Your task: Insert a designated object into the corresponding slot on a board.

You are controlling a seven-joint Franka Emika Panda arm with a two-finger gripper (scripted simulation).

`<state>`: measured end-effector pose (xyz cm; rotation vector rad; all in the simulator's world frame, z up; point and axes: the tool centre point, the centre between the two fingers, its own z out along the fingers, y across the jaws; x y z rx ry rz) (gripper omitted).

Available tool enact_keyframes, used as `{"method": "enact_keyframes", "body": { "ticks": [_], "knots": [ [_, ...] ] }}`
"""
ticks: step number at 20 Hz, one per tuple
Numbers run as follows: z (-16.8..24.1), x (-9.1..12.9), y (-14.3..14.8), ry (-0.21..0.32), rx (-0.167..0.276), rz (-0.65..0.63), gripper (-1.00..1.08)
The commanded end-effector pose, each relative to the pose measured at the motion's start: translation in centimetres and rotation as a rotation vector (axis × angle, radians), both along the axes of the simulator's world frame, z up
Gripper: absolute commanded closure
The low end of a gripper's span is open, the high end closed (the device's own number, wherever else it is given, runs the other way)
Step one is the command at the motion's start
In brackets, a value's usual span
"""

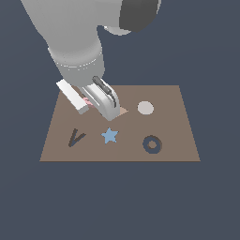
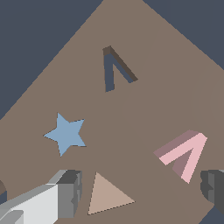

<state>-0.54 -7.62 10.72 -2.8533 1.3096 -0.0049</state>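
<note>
**Hand low over the board, spread wide, nothing held**

Seen in the exterior view: hand (image 1: pixel 101 104) down close to the brown board (image 1: pixel 173 124), near its far edge and toward the exterior view's left. Hidden under it, most of what lies there; only a sliver of pink (image 1: pixel 87 101) and a tan corner (image 1: pixel 123 111) peeking out. Nearer the camera than the hand, the dark V-shaped slot (image 1: pixel 75 137), with the blue star (image 1: pixel 109 135) just beside it. Further toward the exterior view's right, a pale disc (image 1: pixel 146 108) and a dark blue ring (image 1: pixel 152 144), both well apart from the hand. Wide margins of bare board on that side; around the board, plain dark desk (image 1: pixel 28 197).

Shown only by the wrist view: fingers parted wide, one grey pad (image 2: pixel 68 192) and the other (image 2: pixel 213 186) at opposite sides of the picture, gripping nothing. Between them, flat on the board (image 2: pixel 144 109), the pink chevron (image 2: pixel 186 151) close to the second pad, and the tan triangle (image 2: pixel 105 194) close to the first; whether the pads touch either cannot be told. Chevron outside the slot (image 2: pixel 114 69), bare board between the two. Star (image 2: pixel 65 134) lying off to the first pad's side, between triangle and slot, touching neither. Board edge close behind the chevron-side pad, dark desk (image 2: pixel 30 39) beyond it.
</note>
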Motion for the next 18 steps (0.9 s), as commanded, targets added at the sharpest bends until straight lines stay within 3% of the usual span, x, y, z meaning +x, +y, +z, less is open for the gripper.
{"method": "enact_keyframes", "body": {
  "ticks": [1, 10, 18],
  "knots": [
    [-1.0, -0.7, -1.1, 0.0, -0.001, -0.123, -0.92],
    [-3.7, -3.3, -3.5, 0.002, -0.001, -0.462, -0.92],
    [-5.2, -5.0, -4.3, 0.003, -0.001, -0.641, -0.92]
  ]
}}
